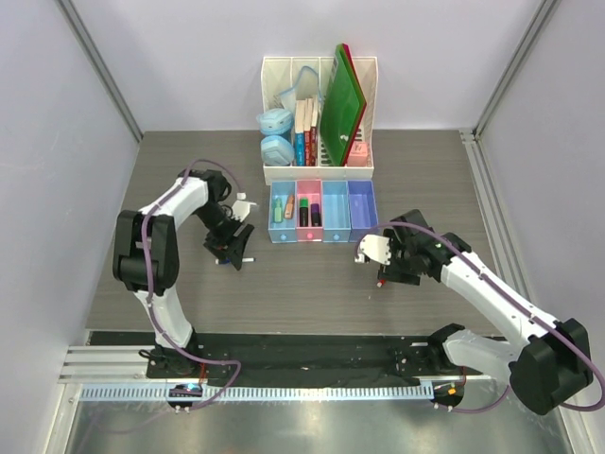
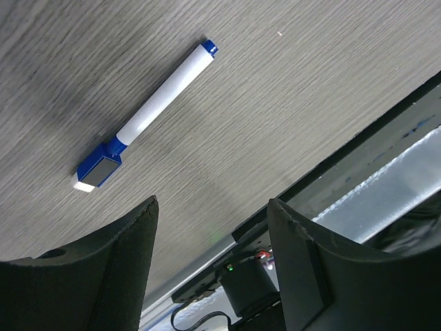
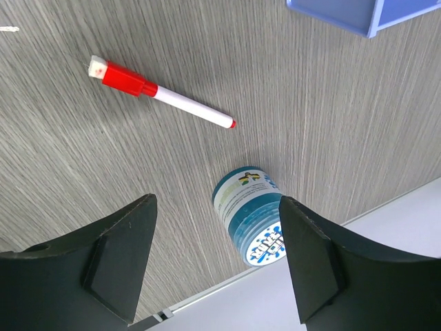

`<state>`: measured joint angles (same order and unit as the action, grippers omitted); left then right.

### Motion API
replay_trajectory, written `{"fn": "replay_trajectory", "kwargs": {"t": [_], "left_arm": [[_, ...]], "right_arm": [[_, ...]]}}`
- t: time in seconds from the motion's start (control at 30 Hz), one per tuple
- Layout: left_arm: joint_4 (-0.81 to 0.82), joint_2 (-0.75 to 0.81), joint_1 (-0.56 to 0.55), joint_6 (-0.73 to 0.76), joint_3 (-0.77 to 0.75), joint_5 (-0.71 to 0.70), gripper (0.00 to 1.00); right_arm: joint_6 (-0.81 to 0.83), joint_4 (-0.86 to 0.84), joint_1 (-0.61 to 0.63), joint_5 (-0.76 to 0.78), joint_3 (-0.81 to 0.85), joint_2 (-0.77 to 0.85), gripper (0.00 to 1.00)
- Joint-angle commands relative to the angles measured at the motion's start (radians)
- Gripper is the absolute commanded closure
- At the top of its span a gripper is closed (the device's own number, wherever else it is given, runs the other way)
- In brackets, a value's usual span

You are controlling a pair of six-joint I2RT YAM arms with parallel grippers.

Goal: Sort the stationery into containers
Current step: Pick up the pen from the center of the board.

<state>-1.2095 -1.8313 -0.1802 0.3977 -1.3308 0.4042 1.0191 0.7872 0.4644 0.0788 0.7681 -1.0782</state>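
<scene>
A thin white pen with a blue cap (image 2: 148,114) lies on the table, just ahead of my left gripper (image 2: 212,207), which is open with nothing between its fingers. My right gripper (image 3: 217,203) is open too, hovering over a round blue-lidded pot (image 3: 251,221) that stands upright between the fingers, apart from both. A white pen with a red cap (image 3: 155,89) lies beyond it. Four trays stand in a row: light blue (image 1: 282,225), pink (image 1: 309,225), light blue (image 1: 336,213) and purple (image 1: 363,210).
A mint highlighter (image 1: 278,209) and an orange piece (image 1: 289,207) lie in the left tray, and two dark markers (image 1: 303,212) in the pink one. A tall white file rack (image 1: 319,170) with books and green folders stands behind the trays. White walls enclose the table.
</scene>
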Motion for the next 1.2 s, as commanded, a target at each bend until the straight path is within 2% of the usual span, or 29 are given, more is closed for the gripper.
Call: {"fn": "replay_trajectory", "kwargs": {"t": [0.0, 0.13, 0.2, 0.4, 0.6, 0.93, 1.17], "left_arm": [[-0.039, -0.057, 0.016, 0.009, 0.011, 0.079, 0.35], [-0.021, -0.112, 0.018, 0.001, 0.022, 0.116, 0.36], [0.008, -0.134, 0.016, -0.031, 0.038, 0.091, 0.36], [0.136, -0.142, 0.019, -0.123, 0.067, -0.066, 0.36], [0.226, -0.115, 0.021, -0.141, 0.056, -0.203, 0.36], [0.323, -0.193, -0.004, -0.158, -0.016, -0.173, 0.36], [0.347, -0.253, -0.041, -0.169, -0.077, -0.222, 0.37]], "right_arm": [[0.009, -0.02, 0.002, 0.024, -0.001, 0.034, 0.23], [0.009, -0.025, 0.002, 0.033, -0.001, 0.04, 0.23], [0.007, -0.025, 0.002, 0.032, -0.001, 0.043, 0.23], [-0.005, -0.039, 0.002, 0.018, -0.003, 0.04, 0.23], [-0.017, -0.06, 0.002, 0.013, -0.001, 0.024, 0.23], [-0.037, -0.065, 0.014, 0.007, 0.022, 0.001, 0.23], [-0.043, -0.063, 0.017, 0.016, 0.022, -0.003, 0.23]]}}
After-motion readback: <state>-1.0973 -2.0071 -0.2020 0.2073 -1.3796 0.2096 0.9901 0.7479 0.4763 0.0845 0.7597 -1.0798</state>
